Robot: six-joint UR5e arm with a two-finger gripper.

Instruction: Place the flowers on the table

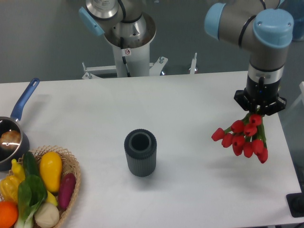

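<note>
- Camera view from across the room, starting at the near edge on the left: a wicker basket (pixel 72 164) sits at the table's corner, packed with vegetables. I can make out a yellow squash (pixel 51 170), a purple eggplant (pixel 66 190), an orange fruit (pixel 7 213), a leafy green bok choy (pixel 29 197) and a pale round bulb (pixel 46 214).
- Just behind the basket, touching or nearly touching its rim, stands a small saucepan (pixel 12 142) with a blue handle (pixel 24 99) that angles up and away toward the far edge. Something brownish lies inside the pan; I cannot tell what it is.
- Near the middle of the white table (pixel 190 99) a dark grey ribbed vase (pixel 140 153) stands upright, its mouth open and hollow.
- Well off to the right, near the table's right edge, the flowers (pixel 244 137) hang in the air above the tabletop: a bunch of red tulip buds pointing down and to the left, with thin green stems running up into the claw. Their faint shadow falls on the table below.
- The gripper (pixel 258 112) is clenched on the stems of the flowers, holding the bunch clear of the surface, apart from the vase.
- Above it rises the arm's grey and light-blue wrist (pixel 268 42), reaching in from the upper right.
- Farthest back, past the table's far edge, the robot's white base column (pixel 128 50) stands against a grey wall.
</note>
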